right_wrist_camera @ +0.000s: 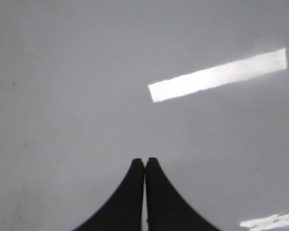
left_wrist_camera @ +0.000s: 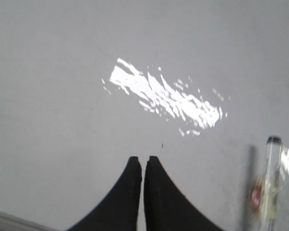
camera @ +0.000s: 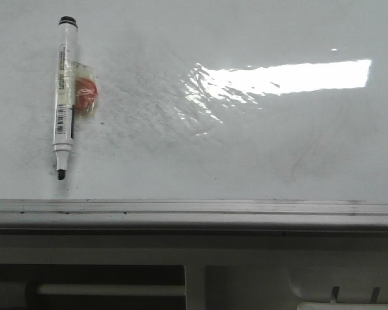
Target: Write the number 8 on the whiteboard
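The whiteboard (camera: 246, 148) fills the front view, glossy white with grey smudges, scratches and glare. No number 8 shows on it. A white marker (camera: 64, 92) with a black cap and bare dark tip lies on the board at the left, an orange-red pad taped to its side. It also shows blurred in the left wrist view (left_wrist_camera: 269, 183). My left gripper (left_wrist_camera: 143, 159) is shut and empty above the bare board, the marker off to one side. My right gripper (right_wrist_camera: 145, 160) is shut and empty above bare board. Neither gripper shows in the front view.
A silver-grey edge rail (camera: 194, 208) runs along the board's near side. Below it is grey furniture with slots (camera: 246, 278). A bright window reflection (camera: 284, 77) lies on the board at the right.
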